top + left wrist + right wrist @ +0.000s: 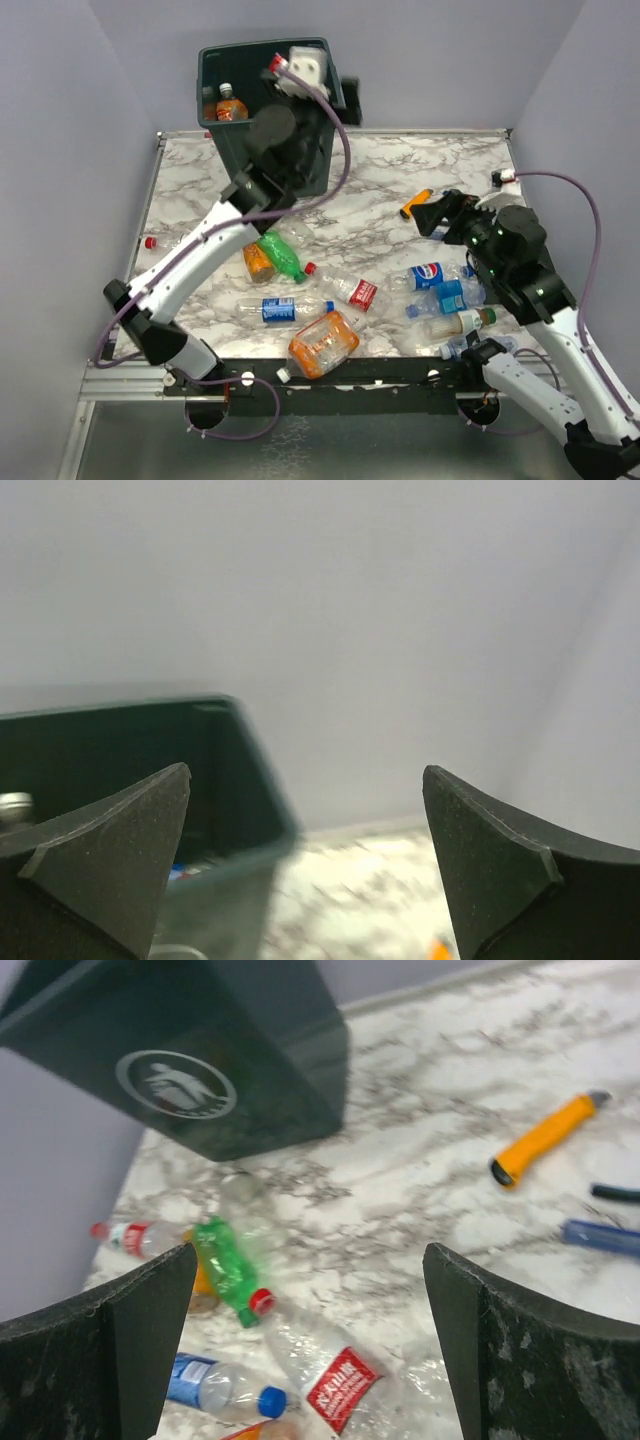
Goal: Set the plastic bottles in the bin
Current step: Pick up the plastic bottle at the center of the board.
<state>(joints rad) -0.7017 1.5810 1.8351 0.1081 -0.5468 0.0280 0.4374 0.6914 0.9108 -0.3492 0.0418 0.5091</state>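
The dark green bin (262, 120) stands at the table's far left, with an orange bottle (230, 108) inside it. My left gripper (300, 70) is open and empty, held above the bin's far right corner; the left wrist view shows the bin's rim (232, 742) below and left of the gripper (305, 870). Several plastic bottles lie on the marble: a green one (281, 255), a red-labelled one (350, 290), a blue-labelled one (285, 309), a large orange one (322, 343) and a cluster at right (445, 295). My right gripper (435, 215) is open and empty above the table.
An orange utility knife (415, 204) lies just left of my right gripper, also in the right wrist view (545, 1138), with blue-handled pliers (600, 1235) near it. A small bottle (160, 242) lies at the table's left edge. Grey walls enclose the table.
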